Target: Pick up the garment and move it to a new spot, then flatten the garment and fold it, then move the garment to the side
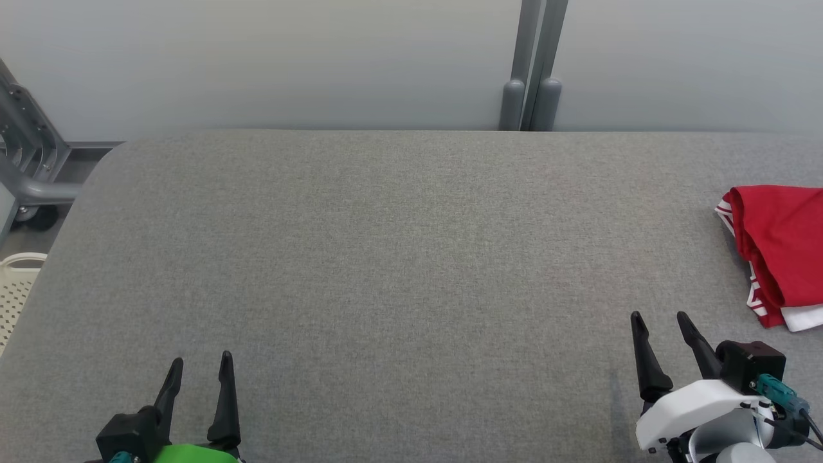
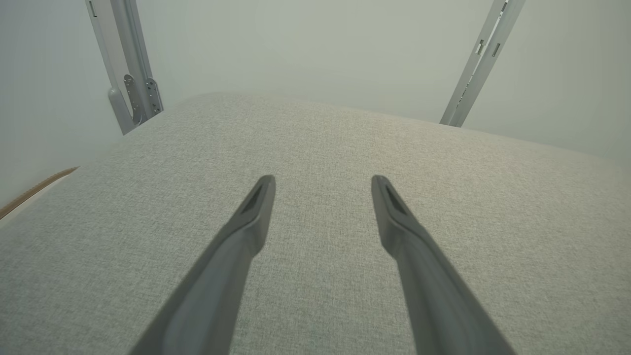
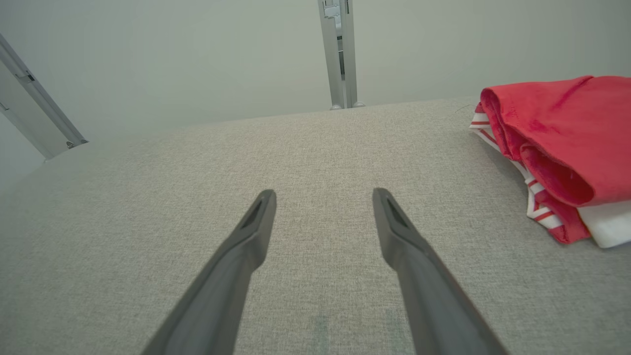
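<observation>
So the garment point(image 1: 781, 251) is a red piece, folded into a chunky bundle, and it sits at the far right edge of the grey fabric-covered desk point(image 1: 386, 257). It's cut off by the edge of the head view, so its full extent can't be seen. The right wrist view shows the garment point(image 3: 567, 138) a bit better: red on top with rounded folds, red-and-white striped trim poking out underneath, and a plain white bit at the near corner.

The left tool point(image 1: 202, 357) hangs low at the near left of the desk with its two dark fingers spread apart and nothing between them. The left wrist view shows the same thing, the left tool point(image 2: 323, 180) gaping over bare grey cloth.

The right tool point(image 1: 659, 315) is at the near right, also spread wide and holding nothing. It's near the garment but not touching it; the bundle lies ahead of it and off to its right. In its own wrist view the right tool point(image 3: 324, 192) points at bare desk.

Other stuff: a pale wall point(image 1: 257, 58) with a grey post point(image 1: 532, 64) behind the desk, a grey metal frame point(image 1: 26, 161) at far left, and a pale perforated basket point(image 1: 16, 289) beside the desk's left edge.
</observation>
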